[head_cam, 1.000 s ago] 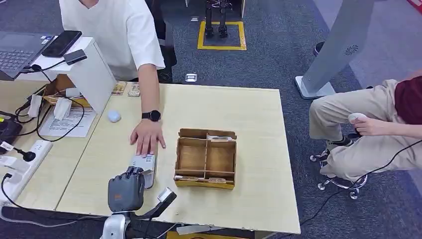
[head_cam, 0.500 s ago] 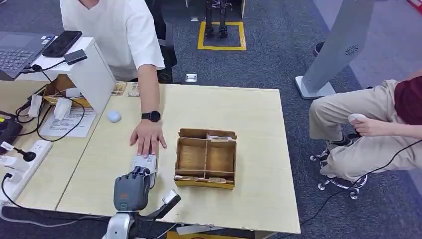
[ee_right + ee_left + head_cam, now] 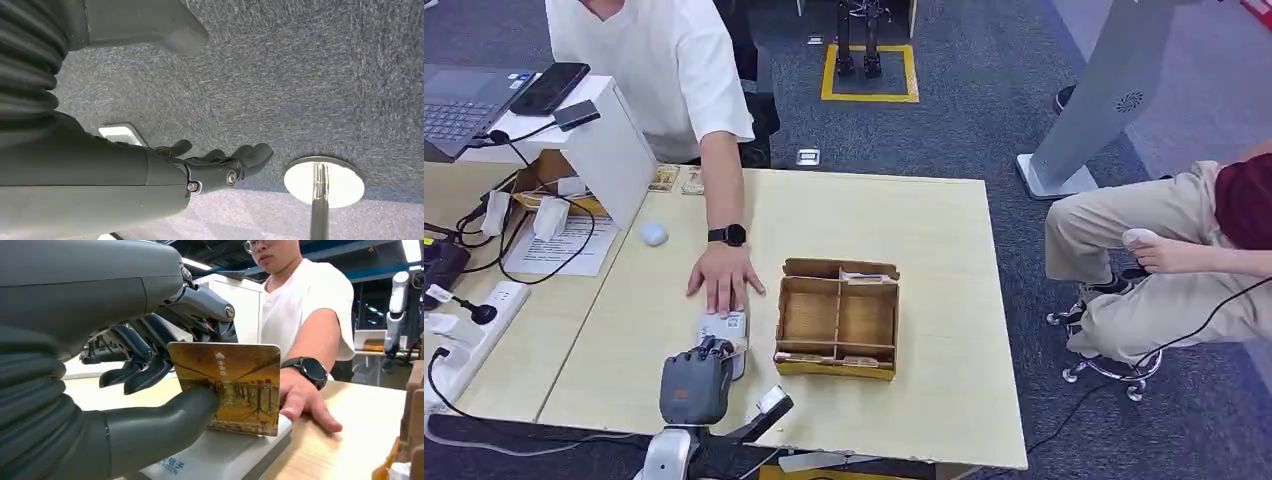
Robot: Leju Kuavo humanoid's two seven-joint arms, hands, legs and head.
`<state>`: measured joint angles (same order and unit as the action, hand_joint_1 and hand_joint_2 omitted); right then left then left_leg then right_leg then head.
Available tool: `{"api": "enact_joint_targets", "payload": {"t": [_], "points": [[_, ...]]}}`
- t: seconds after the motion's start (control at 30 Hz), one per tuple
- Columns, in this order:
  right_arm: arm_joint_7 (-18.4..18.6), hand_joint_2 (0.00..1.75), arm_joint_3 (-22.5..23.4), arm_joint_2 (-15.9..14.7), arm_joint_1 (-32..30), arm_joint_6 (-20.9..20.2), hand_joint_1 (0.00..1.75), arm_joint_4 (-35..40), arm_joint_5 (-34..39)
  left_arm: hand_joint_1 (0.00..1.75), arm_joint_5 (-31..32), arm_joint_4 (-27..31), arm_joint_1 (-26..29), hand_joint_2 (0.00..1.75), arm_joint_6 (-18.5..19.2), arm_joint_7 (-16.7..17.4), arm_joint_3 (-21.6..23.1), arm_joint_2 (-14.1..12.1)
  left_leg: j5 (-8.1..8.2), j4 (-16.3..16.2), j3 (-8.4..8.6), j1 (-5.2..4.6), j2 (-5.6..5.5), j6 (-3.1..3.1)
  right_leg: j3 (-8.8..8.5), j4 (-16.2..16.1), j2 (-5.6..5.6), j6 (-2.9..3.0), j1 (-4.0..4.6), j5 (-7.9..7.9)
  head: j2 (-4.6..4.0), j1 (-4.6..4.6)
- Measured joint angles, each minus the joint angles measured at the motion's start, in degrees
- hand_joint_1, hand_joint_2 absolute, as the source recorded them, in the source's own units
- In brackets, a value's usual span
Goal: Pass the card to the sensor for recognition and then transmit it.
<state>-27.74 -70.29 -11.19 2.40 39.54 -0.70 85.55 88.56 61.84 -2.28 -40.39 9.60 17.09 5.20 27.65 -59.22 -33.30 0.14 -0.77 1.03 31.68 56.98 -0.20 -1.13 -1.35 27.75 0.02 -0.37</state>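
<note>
One card point(image 3: 232, 387) is what your left hand point(image 3: 694, 385) is grasping: the thumb presses its printed face and the dark fingers point(image 3: 145, 372) curl behind it. You can see in the left wrist view that it stands on its lower long edge, upright, long axis level, resting on the white sensor point(image 3: 724, 335). On the worktop point(image 3: 944, 250) the sensor lies at 12 o'clock from your hand, with a person's hand point(image 3: 722, 277) flat just beyond its far end. The cardboard box point(image 3: 838, 318) sits close at 3 o'clock of the sensor, so room is tight there; bare worktop opens at 9 o'clock. Your left hand reaches in from the near edge, back uppermost. Your right hand point(image 3: 220, 167) hangs over grey carpet, fingers loosely apart, grasping nothing.
</note>
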Motion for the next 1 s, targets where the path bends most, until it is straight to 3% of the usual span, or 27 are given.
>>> {"api": "enact_joint_targets", "payload": {"t": [0.8, 0.87, 1.0], "points": [[0.07, 1.75, 0.0, 0.17, 0.2, 0.0, 0.0, 0.04, 0.18, 1.75, -0.96, -1.84, -0.94, 1.75, 0.0, 0.0, 0.55, 0.04, 0.0, 0.01, 0.19, 0.0, -0.01, 0.0, -0.21, 0.0, -0.01, 0.0, 0.0, 0.0, -0.02, 0.0], [-0.09, 1.75, 0.0, 0.15, 0.14, 0.0, 0.0, 0.04, 0.28, 1.75, -2.93, 0.62, -0.3, 1.75, -0.11, -0.62, 0.55, 0.09, 0.0, 0.01, 0.19, 0.0, 0.0, 0.0, -0.19, 0.0, 0.0, 0.0, 0.0, 0.0, -0.02, 0.0], [-0.7, 1.75, 0.0, 0.15, -0.07, 0.0, 0.0, 0.04, 0.68, 1.75, -7.65, 8.99, 1.69, 1.75, -0.09, -4.93, -0.31, 0.72, 0.0, 0.0, 0.1, 0.0, -0.01, 0.0, -0.11, 0.0, -0.02, 0.0, 0.0, 0.0, 0.0, -0.02]]}}
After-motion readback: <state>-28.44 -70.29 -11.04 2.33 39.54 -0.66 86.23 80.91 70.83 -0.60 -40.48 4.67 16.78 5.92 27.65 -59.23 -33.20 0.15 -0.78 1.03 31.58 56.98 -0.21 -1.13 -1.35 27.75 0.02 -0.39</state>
